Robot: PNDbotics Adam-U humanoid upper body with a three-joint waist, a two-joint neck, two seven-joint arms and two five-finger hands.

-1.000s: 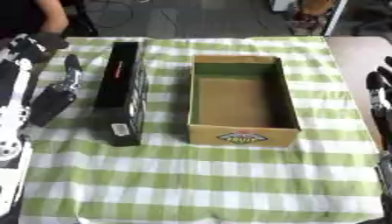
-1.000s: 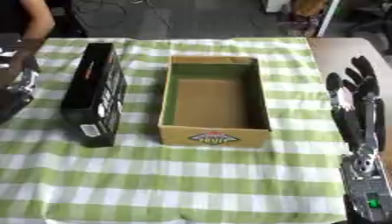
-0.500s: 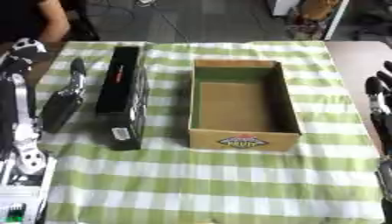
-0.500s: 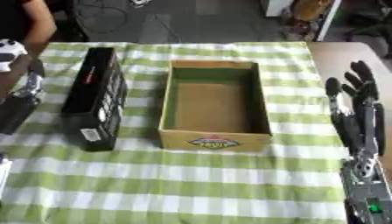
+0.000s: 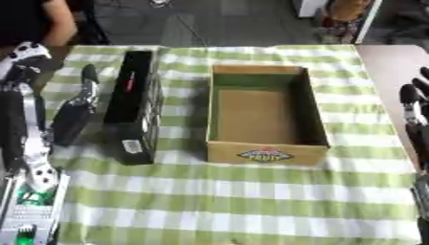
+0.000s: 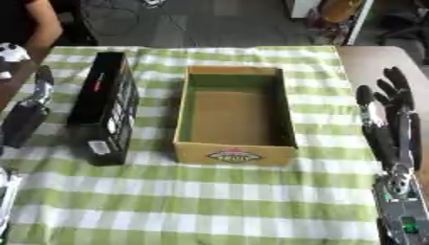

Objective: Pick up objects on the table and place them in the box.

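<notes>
A long black carton (image 5: pixel 134 107) stands on edge on the checked cloth (image 5: pixel 226 201) of the desk, just left of the empty cardboard box (image 5: pixel 261 117). The left hand (image 5: pixel 71 115) lies beside the carton's left face, fingers straight. The right hand (image 6: pixel 387 124) rests at the right edge, fingers spread upward.

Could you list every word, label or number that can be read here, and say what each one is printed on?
Oval logo on the near wall of the cardboard box: the large word reads "FRUIT".
White sticker on the near end of the tall black box: too small to read.
Red mark on top of the black box: no legible text.
Nothing else carries writing.
</notes>
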